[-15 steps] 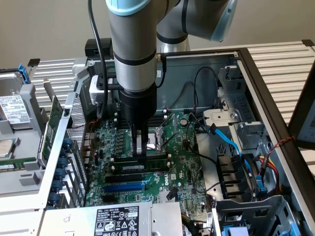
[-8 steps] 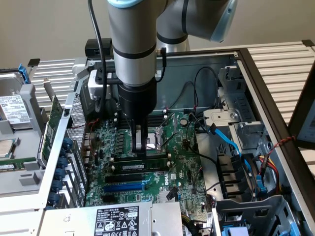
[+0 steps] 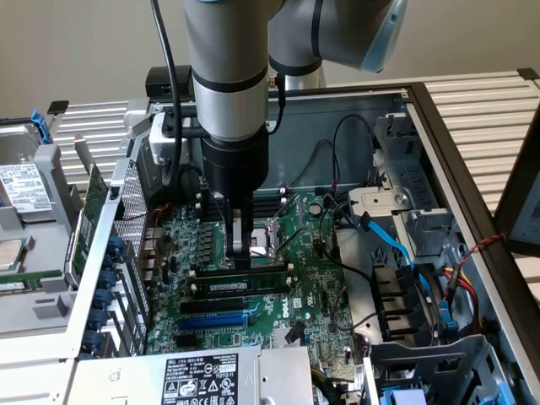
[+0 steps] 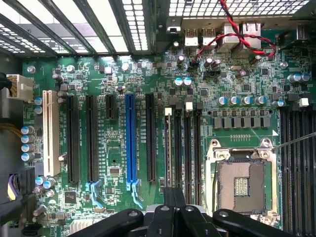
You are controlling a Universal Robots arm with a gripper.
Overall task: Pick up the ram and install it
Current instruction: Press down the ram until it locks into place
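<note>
A: Fingers (image 3: 241,250) pressed together, pointing straight down at the motherboard (image 3: 329,291) inside the open computer case (image 3: 439,160).

B: And the ram (image 3: 243,274)?

A: Lying along a memory slot just under the fingertips, close beside the processor socket (image 3: 274,232). The fingertips do not pinch it; whether they push on it or don't touch it at all, I cannot tell.

B: From the wrist?

A: The motherboard again (image 4: 123,79), with the blue slot (image 4: 130,143) among long black ones and the socket (image 4: 242,180) beside them.
</note>
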